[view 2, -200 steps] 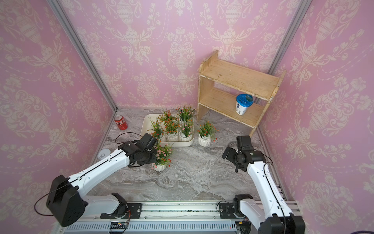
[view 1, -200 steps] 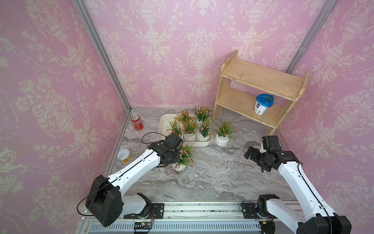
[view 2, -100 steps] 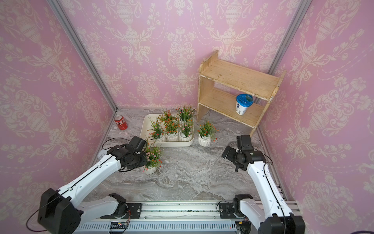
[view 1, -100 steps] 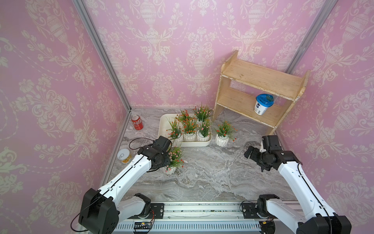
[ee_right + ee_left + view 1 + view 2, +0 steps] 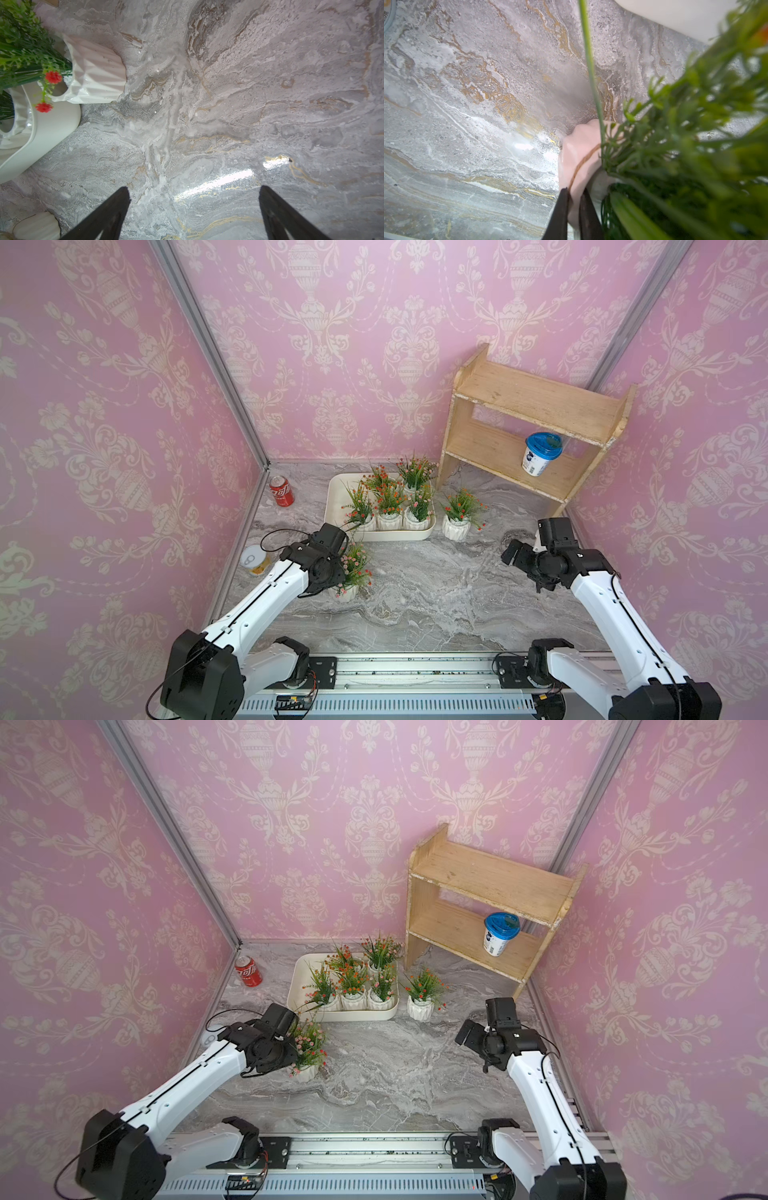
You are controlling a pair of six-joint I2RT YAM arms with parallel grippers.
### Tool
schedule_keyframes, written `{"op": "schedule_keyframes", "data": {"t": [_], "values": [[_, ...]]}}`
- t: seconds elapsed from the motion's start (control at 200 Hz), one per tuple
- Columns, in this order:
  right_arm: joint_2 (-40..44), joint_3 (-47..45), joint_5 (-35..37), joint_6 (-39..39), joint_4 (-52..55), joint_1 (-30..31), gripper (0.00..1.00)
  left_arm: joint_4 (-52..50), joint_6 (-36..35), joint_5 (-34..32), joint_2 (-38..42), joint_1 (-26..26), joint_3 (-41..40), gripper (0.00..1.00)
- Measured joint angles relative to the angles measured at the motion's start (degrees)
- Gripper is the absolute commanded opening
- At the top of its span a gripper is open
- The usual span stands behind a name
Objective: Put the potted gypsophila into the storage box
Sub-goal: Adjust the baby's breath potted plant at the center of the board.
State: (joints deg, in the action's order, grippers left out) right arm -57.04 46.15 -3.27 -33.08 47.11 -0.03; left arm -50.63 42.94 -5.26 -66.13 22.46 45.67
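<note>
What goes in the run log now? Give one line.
left gripper: shut on pink-blossom pot rim | right gripper: open, empty | storage box: five pots inside | red-blossom pot: outside, beside box

You have no marking that reads cleanly. The red can (image 5: 281,491) at the back corner of the table (image 5: 419,597) carries white script on its side, too small to make out. The blue-lidded white tub (image 5: 539,455) on the lower tier of the wooden shelf (image 5: 536,402) shows a dark label patch, illegible.
</note>
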Motion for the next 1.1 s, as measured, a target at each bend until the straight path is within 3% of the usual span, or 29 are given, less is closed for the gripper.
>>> {"op": "schedule_keyframes", "data": {"t": [0.115, 0.27, 0.355, 0.485, 0.565, 0.826, 1.101], "values": [[0.0, 0.0, 0.0, 0.0, 0.0, 0.0, 1.00, 0.2, 0.1, 0.2, 0.0, -0.2, -1.0, 0.11], [0.0, 0.0, 0.0, 0.0, 0.0, 0.0, 1.00, 0.4, 0.3, 0.4, 0.2, -0.2, -1.5, 0.13], [0.0, 0.0, 0.0, 0.0, 0.0, 0.0, 0.99, 1.4, 0.7, 0.6, 0.5, -0.2, -2.2, 0.21], [0.0, 0.0, 0.0, 0.0, 0.0, 0.0, 0.99, 3.0, 1.4, 1.0, 0.5, -0.3, -3.8, 0.19], [0.0, 0.0, 0.0, 0.0, 0.0, 0.0, 1.00, 3.4, 1.7, 0.8, 0.5, -0.6, -3.9, 0.10], [0.0, 0.0, 0.0, 0.0, 0.0, 0.0, 1.00, 3.5, 1.6, -0.1, 0.9, -0.7, -3.8, 0.00], [0.0, 0.0, 0.0, 0.0, 0.0, 0.0, 1.00, -0.2, 0.4, 0.4, 0.9, -1.7, -2.3, 0.00]]}}
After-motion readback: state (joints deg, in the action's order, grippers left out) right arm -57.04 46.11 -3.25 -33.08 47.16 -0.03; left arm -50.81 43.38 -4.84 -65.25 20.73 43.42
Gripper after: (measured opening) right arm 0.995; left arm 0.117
